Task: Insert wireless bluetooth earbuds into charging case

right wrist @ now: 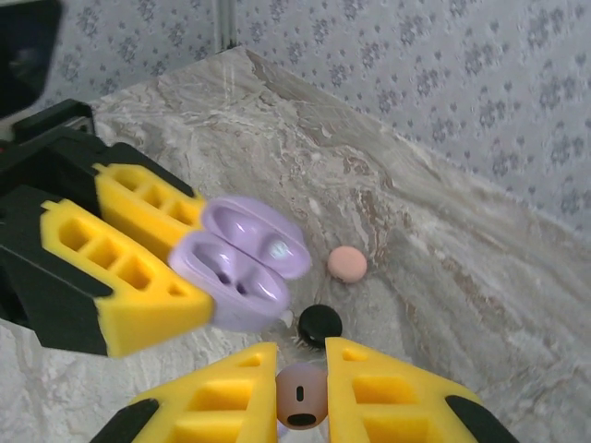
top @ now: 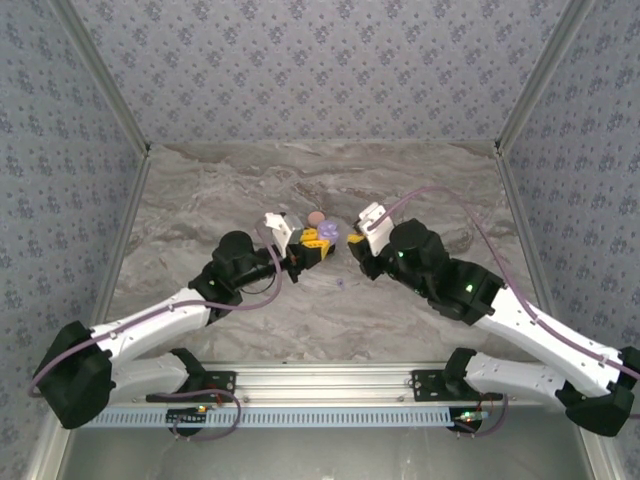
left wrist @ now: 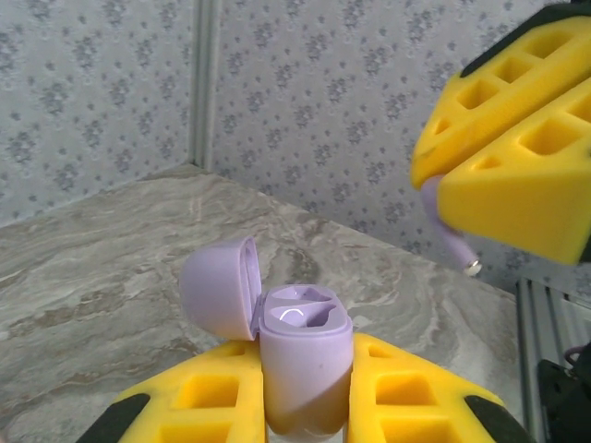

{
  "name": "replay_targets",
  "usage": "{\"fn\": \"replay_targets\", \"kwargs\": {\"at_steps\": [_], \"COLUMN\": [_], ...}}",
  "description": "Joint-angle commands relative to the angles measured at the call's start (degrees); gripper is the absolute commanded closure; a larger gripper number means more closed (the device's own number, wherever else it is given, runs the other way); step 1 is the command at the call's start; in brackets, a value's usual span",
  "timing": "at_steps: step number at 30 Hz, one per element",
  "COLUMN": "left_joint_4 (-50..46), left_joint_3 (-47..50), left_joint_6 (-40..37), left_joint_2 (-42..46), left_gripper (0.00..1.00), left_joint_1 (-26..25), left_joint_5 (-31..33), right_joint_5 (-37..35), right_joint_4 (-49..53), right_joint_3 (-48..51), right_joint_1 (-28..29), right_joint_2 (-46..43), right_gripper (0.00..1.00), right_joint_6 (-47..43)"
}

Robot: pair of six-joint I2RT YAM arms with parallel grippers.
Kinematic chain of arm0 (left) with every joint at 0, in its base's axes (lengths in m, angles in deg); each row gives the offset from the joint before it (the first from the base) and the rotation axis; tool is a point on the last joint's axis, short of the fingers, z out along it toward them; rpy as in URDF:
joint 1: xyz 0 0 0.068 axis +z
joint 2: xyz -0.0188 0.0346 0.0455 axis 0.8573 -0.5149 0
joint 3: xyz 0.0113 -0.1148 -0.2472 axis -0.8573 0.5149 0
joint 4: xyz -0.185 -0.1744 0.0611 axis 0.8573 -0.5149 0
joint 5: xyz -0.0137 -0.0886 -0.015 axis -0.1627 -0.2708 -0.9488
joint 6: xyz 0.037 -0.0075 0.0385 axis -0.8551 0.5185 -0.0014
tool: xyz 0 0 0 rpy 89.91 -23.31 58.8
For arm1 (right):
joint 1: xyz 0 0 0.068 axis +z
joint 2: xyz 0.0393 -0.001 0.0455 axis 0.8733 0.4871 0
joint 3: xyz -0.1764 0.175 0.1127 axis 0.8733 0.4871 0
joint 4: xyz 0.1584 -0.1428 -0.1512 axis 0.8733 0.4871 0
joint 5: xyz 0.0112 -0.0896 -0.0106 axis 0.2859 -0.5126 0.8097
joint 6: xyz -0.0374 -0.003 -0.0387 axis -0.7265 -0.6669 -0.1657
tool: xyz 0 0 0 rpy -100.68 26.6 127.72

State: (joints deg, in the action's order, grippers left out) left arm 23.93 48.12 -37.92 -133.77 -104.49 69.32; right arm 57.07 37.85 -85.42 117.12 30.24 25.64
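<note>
table (top: 400,190) marble-look, walled in on 3 sides. both arms meet near its middle, claw tips close together and not touching.

left claw (left wrist: 305,388) is closed on the lavender case (left wrist: 305,341), pinching its body from both sides. the case stands upright with its lid (left wrist: 220,286) hinged back to the left in the left wrist view, and the 2 wells face up. can't tell if either well is filled.

right claw (right wrist: 300,355) is closed on 1 lavender earbud (right wrist: 300,399), clamped between the yellow pads. in the left wrist view its stem pokes out below the pads, slanting down and right, tip toward the table.

key relation: from the right wrist view the open case lies ahead and to the left of the right claw, mouth turned roughly toward it, near but apart. from the left wrist view the bud sits above and to the right of the wells. so the right claw is the one carrying the bud and the left only presents the case. judgement: the bud has to travel down-left onto a well, and the stem axis looks tilted off the well axis, so it needs squaring up first.

pink round thing and black round thing lie on the table beyond the right claw, both well clear of the move.

tiny lavender speck (top: 340,284) lies on the table nearer the bases, maybe the 2nd bud, too small to tell.
</note>
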Motion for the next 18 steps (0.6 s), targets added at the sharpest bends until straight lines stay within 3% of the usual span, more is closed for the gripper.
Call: {"fn": "replay_targets", "kwargs": {"at_steps": [1, 6, 18], "left_joint_4": [2.67, 2.18, 2.09], "left_joint_3": [-2.39, -3.02, -3.27], "left_joint_6": [-1.18, -1.44, -1.56], "left_joint_2": [-0.72, -1.34, -1.45], "left_gripper": [1.0, 1.0, 1.0], "left_joint_1": [-0.5, -0.7, -0.7], "left_joint_5": [-2.86, -4.05, -4.99], "right_joint_5": [-7.03, -10.43, -10.26], "right_joint_4": [-2.72, -3.23, -4.25], "right_joint_3": [-3.03, -4.5, -5.03], "right_joint_1": [2.49, 3.72, 3.88], "right_joint_2": [1.49, 4.39, 7.46], "right_gripper": [0.83, 0.82, 0.82], "right_joint_6": [-7.57, -10.13, -11.43]}}
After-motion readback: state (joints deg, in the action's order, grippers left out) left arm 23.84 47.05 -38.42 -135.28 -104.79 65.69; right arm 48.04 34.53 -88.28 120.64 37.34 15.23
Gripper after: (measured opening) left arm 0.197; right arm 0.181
